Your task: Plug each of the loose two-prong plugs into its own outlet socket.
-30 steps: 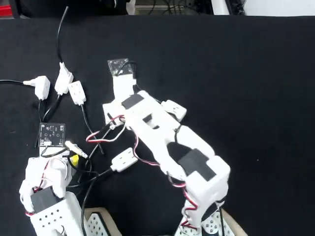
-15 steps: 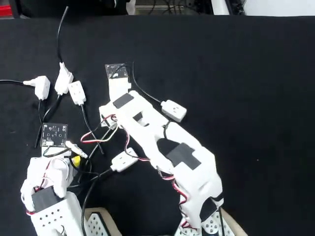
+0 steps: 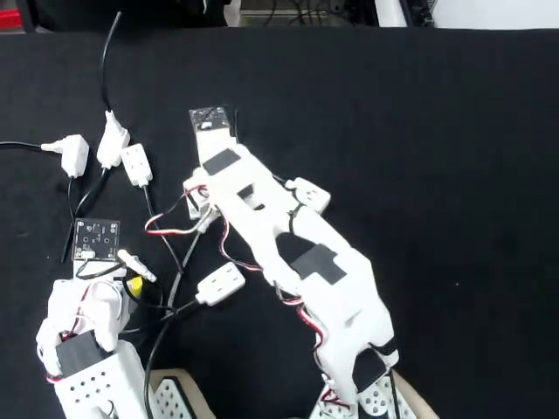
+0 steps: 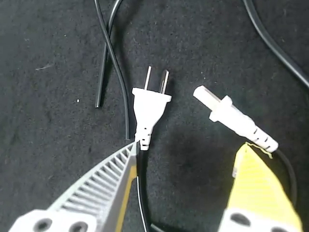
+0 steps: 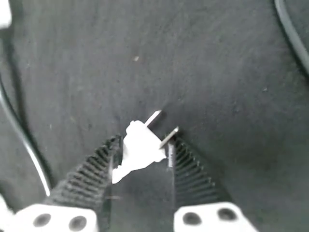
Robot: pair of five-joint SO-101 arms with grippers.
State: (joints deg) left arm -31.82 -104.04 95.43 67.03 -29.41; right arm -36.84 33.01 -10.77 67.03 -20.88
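Desk [image 3: 437, 175]: black cloth, carrying white sockets, white plugs and black cables.
Right arm [image 3: 288, 244]: stretched diagonally from the near edge toward mid-desk.
Right fingers [image 5: 190, 169]: clenched on a white two-prong plug [image 5: 140, 147], pressing its body from both sides, with the metal prongs poking out past the fingertips, just above the desk.
Left arm [image 3: 83, 340]: at the near left corner of the desk.
Left fingers [image 4: 104, 193]: released and spread wide, low over the desk.
Flat plug [image 4: 151, 104]: white, two-prong, lying on the desk just ahead of the ribbed finger's tip, prongs pointing away, black cable trailing back between the fingers.
Side-on plug [image 4: 235, 118]: white, lying near the flat plug but apart from it, just ahead of the yellow finger.
Near socket [image 3: 223, 281]: white block between the two arms, slots facing up, on a black cable.
Socket by the right arm [image 3: 307, 194]: white block tucked against the arm's right flank.
Far-left socket [image 3: 137, 164]: white block, slots facing up, beside two more white pieces [image 3: 76, 154] on black cables; cannot tell whether anything sits plugged in there.
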